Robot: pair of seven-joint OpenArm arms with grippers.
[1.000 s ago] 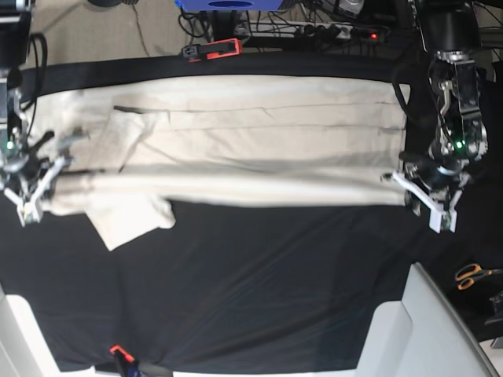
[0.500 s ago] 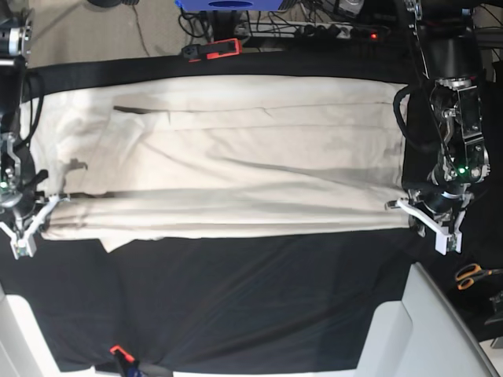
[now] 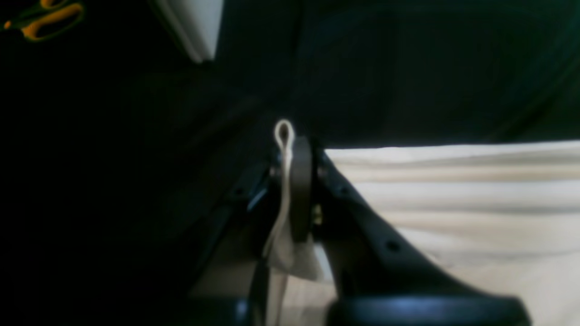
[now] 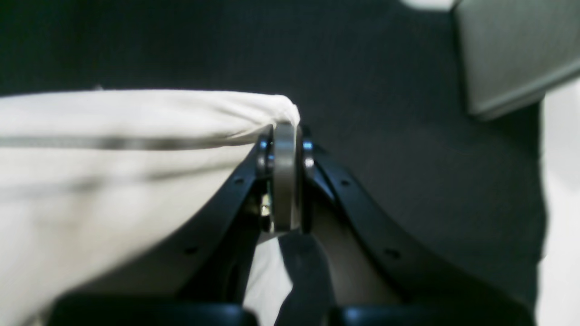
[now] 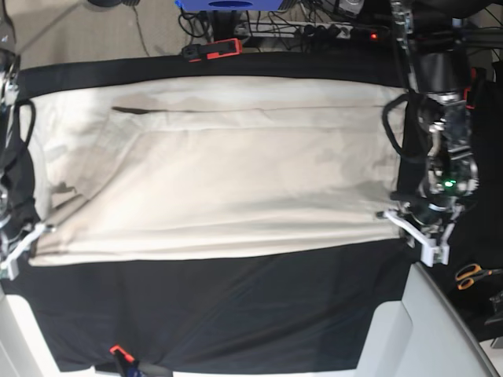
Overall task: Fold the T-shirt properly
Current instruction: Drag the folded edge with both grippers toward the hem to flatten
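Observation:
The cream T-shirt (image 5: pixel 220 173) lies spread wide on the black table cloth (image 5: pixel 236 314), its near edge stretched taut between my two grippers. At the base view's right, my left gripper (image 5: pixel 402 225) is shut on the shirt's near corner. The left wrist view shows a thin loop of cream fabric (image 3: pixel 284 132) pinched in the left gripper (image 3: pixel 290 156), with the T-shirt (image 3: pixel 453 203) running off to the right. At the base view's left, my right gripper (image 5: pixel 25 242) is shut on the other near corner. In the right wrist view the T-shirt (image 4: pixel 113 158) ends in the shut right gripper (image 4: pixel 284 136).
Orange-handled scissors (image 5: pixel 474 275) lie off the cloth at the right and show as scissors (image 3: pixel 45 16) in the left wrist view. A white panel (image 5: pixel 428 330) stands at the near right corner. A red clamp holds the cloth's far edge; cables and a power strip (image 5: pixel 322 30) lie beyond.
Both grippers have pulled the shirt's near edge toward the table's front. The folded layer has opened out flat, and the sleeve that stuck out at the left is now covered.

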